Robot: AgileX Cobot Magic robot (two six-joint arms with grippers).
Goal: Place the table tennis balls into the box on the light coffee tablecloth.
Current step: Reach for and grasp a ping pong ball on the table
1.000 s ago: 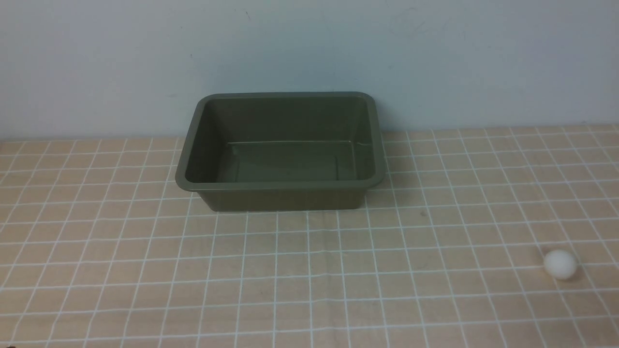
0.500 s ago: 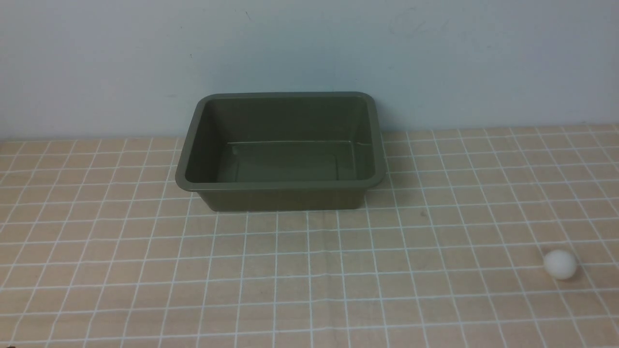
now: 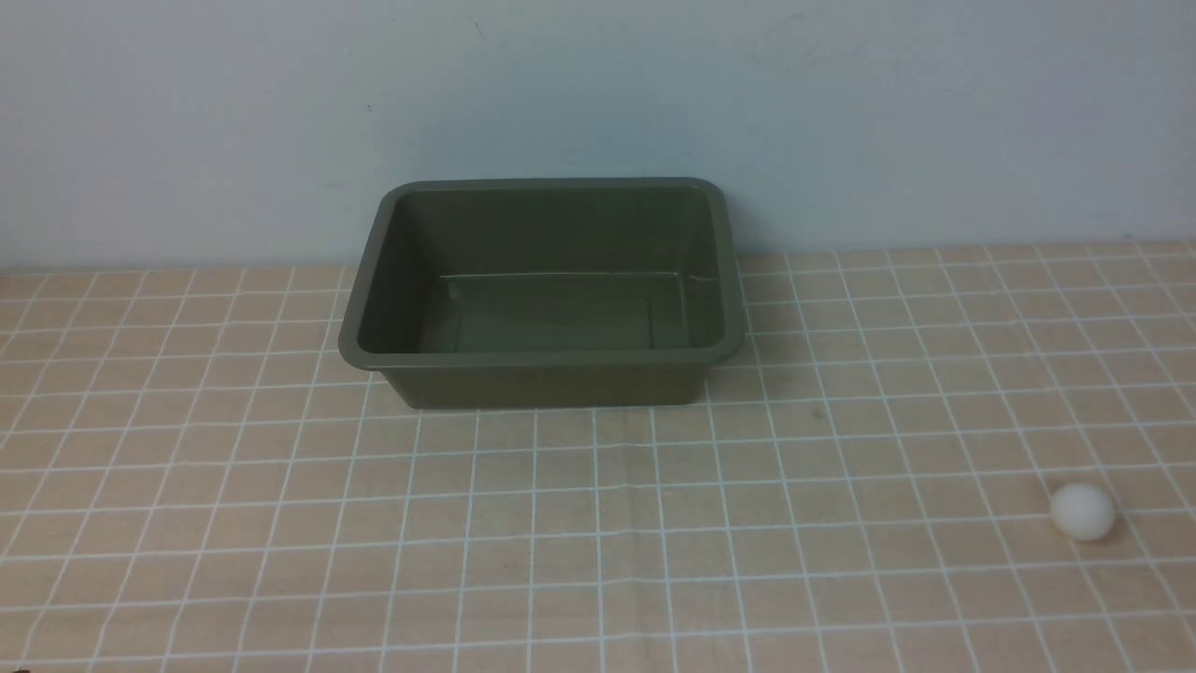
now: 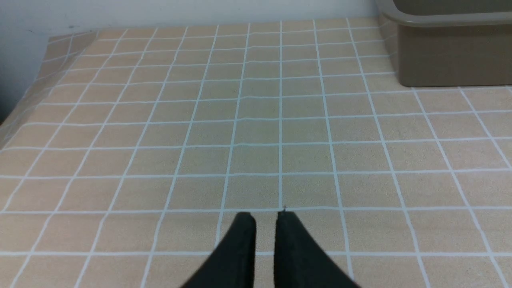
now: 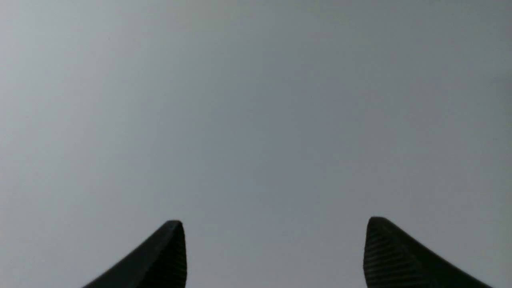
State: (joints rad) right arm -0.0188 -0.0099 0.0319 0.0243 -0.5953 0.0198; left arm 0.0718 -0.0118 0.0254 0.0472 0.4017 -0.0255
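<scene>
Nothing is moved since earlier: ball (image 3: pixel 1083 511) isn't put in the box (image 3: pixel 551 385) yet; left fingers (image 4: pixel 240 248) pressed together, right fingers (image 5: pixel 160 260) spread.

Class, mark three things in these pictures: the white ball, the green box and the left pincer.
white ball (image 3: pixel 1083 511): front view, centre of the ball.
green box (image 3: pixel 542 358): front view, middle of its near rim.
left pincer (image 4: pixel 265 217): left wrist view, midway between its fingertips.

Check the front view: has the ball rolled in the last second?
No. The ball sits against the same grid lines of the tablecloth, to the front right of the box, as before.
</scene>
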